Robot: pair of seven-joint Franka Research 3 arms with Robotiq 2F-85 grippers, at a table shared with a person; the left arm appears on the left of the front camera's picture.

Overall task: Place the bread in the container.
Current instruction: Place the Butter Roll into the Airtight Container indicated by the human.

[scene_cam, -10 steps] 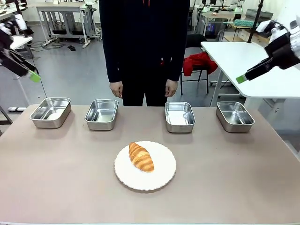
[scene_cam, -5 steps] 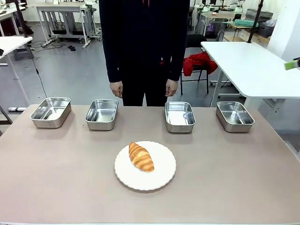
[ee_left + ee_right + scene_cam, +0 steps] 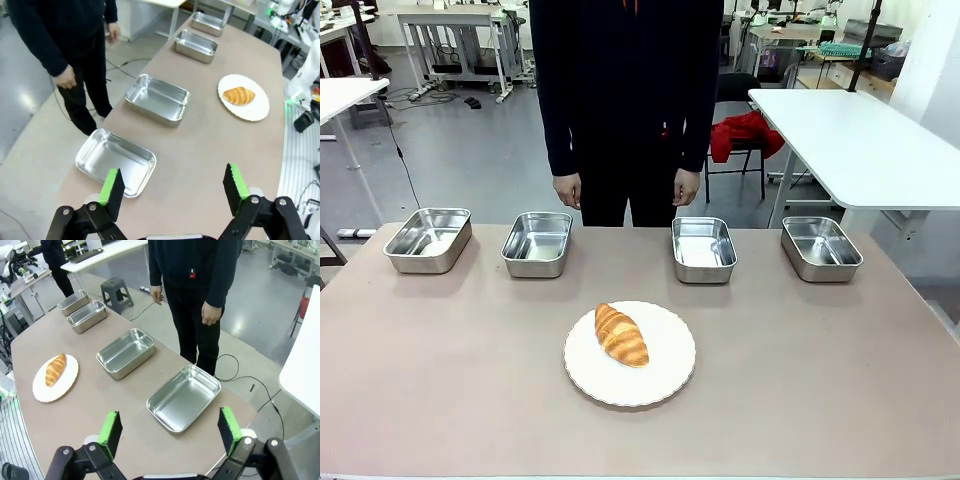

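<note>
The bread [image 3: 621, 335], a golden-brown croissant, lies on a round white plate [image 3: 670, 382] at the table's middle. Several alike steel containers stand in a row along the far edge, the outermost at the left [image 3: 428, 240] and at the right [image 3: 821, 247]; all look empty. My left gripper [image 3: 173, 182] hangs open high above the left end of the table, off to the left of the end container [image 3: 115, 160], with the bread [image 3: 239, 95] far off. My right gripper [image 3: 169, 426] is open too, high up, off to the right of the right end container [image 3: 184, 397], the bread [image 3: 55, 369] well beyond it.
A person in dark clothes stands at the far side behind the row, with both hands [image 3: 568, 188] hanging down. A white side table [image 3: 850, 140] stands to the right beyond the table. Bare tabletop surrounds the plate.
Both arms have drawn back out of the front view, the left one first and then the right. The bread, the plate and the pans have not moved.
</note>
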